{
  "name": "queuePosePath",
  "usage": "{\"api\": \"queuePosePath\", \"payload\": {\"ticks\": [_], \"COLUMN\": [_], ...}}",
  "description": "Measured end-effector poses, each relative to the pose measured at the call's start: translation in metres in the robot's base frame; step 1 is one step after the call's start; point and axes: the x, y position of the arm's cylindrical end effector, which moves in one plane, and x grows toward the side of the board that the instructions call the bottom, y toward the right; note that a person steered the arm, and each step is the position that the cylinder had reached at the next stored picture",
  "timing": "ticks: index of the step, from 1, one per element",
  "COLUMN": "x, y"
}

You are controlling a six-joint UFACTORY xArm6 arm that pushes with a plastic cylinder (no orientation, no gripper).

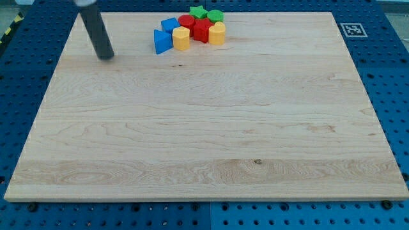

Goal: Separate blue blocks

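Observation:
A cluster of blocks sits near the view's top centre of the wooden board [204, 128]. A blue triangular block [162, 42] is at the cluster's left, with a second blue block [169, 25] just above it and close to it. Beside them are a yellow block [181, 38], a red round block [186, 21], a red block [202, 30], a yellow block [217, 33], a green star block [197, 12] and a green block [215, 15]. My tip [106, 56] is on the board at the view's upper left, well left of the blue triangular block, touching no block.
The board lies on a blue perforated table [396, 76]. A black-and-white marker tag [352, 29] sits off the board's top right corner.

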Motion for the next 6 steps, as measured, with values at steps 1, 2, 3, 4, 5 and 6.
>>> {"api": "queuePosePath", "payload": {"ticks": [1, 2, 3, 4, 5, 6], "x": [-0.068, -0.094, -0.097, -0.090, -0.076, -0.056], "y": [0.040, 0.063, 0.064, 0.065, 0.082, 0.104]}}
